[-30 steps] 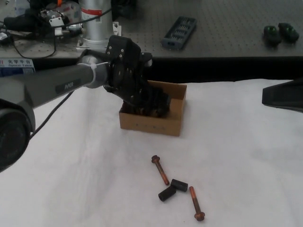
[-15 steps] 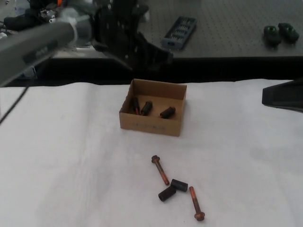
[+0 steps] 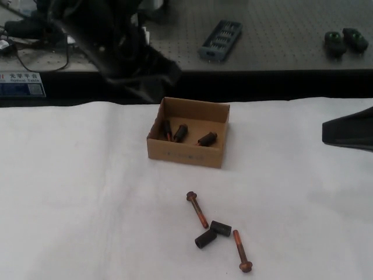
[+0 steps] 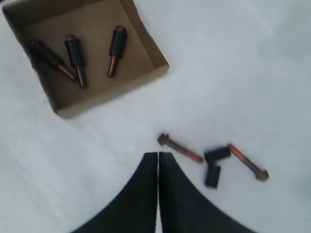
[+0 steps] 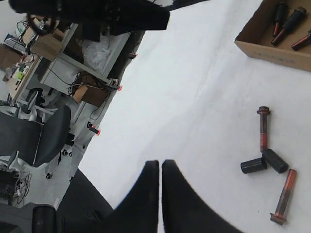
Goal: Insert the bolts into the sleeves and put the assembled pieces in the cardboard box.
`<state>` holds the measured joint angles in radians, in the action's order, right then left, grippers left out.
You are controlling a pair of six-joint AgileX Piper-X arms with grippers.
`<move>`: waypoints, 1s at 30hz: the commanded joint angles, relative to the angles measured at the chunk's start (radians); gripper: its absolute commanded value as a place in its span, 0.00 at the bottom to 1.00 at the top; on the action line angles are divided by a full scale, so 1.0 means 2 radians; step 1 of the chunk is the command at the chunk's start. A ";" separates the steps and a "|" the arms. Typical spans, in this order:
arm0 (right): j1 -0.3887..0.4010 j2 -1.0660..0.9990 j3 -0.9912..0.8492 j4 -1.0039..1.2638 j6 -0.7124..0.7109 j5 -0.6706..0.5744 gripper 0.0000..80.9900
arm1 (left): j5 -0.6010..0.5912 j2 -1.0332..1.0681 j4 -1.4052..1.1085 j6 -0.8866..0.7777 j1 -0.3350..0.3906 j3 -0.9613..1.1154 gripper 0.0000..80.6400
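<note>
Both arms' jaws are pressed together, empty; two bolts [image 3: 198, 211] and two sleeves [image 3: 220, 227] lie near the worktop's front edge, short of the box [image 3: 185, 156], probably stiff, light, prone to roll, so pinch each bolt mid-shank.

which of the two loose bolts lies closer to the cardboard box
The bolt with its head toward the cardboard box. The other bolt lies past the two loose sleeves, head pointing away.

White-covered bench [image 3: 87, 204] with a cardboard box [image 3: 185, 154], two loose bolts [image 3: 197, 210] and two black sleeves [image 3: 220, 228]
</note>
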<state>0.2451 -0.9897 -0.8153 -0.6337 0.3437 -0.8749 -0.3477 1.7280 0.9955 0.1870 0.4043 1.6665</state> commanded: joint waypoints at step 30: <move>0.032 0.000 -0.002 -0.056 0.021 0.105 0.04 | -0.027 -0.401 -0.094 -0.040 0.000 -0.376 0.01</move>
<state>0.2976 -0.9897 -0.8153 -0.7322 0.3844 -0.6992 -0.3934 0.9318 0.8119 0.1137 0.4043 0.9151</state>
